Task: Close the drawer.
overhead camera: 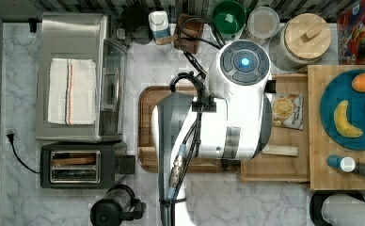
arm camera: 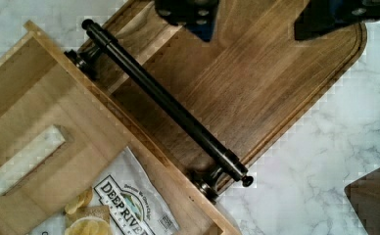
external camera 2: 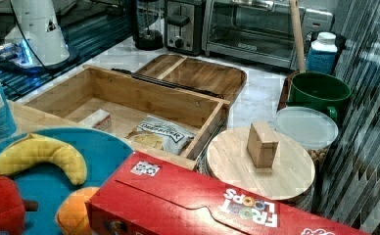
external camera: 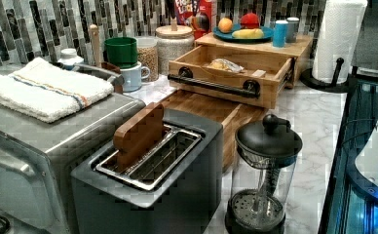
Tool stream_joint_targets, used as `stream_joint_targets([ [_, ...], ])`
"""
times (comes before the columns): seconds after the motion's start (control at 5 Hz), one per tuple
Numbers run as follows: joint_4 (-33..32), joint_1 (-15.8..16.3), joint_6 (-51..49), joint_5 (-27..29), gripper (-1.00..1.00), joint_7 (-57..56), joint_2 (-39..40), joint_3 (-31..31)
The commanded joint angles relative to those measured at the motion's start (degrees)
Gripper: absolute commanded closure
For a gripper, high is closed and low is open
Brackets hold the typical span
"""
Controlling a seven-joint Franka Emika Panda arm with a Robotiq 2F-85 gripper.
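The drawer is a shallow light-wood box pulled out of a bamboo stand, and it stands open. Its black bar handle runs along the front wall. Inside lie a chip bag and a small pale block. In the right view the drawer shows the same bag. My gripper hangs open above the dark wooden tray, a short way off the handle and clear of it, with nothing between its fingers. The white arm covers the drawer's handle side in the top view.
The dark tray lies in front of the drawer. A toaster, a toaster oven and a French press stand beyond it. On the stand sit a blue plate with fruit and two shakers. Jars and a green cup line the wall.
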Motion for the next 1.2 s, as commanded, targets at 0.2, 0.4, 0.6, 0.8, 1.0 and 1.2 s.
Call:
stream_joint_targets([
  [0.2, -0.03, -0.01, 0.11, 0.02, 1.0, -0.66, 0.03, 0.01],
  [0.4, 0.01, 0.35, 0.79, 0.29, -1.0, -9.02, 1.33, 0.8],
  [0.6, -6.32, 1.59, 7.99, 0.14, -1.0, -17.63, -0.74, 1.99],
  [0.8, -8.49, 3.21, 9.11, -3.34, -1.0, -23.1, -0.73, 3.71],
  [1.0, -10.53, 3.7, 9.95, -1.63, -1.0, -29.58, -0.5, 3.94],
  [1.2, -13.61, 3.44, 12.41, -2.06, 1.0, -33.6, -0.77, 4.7],
])
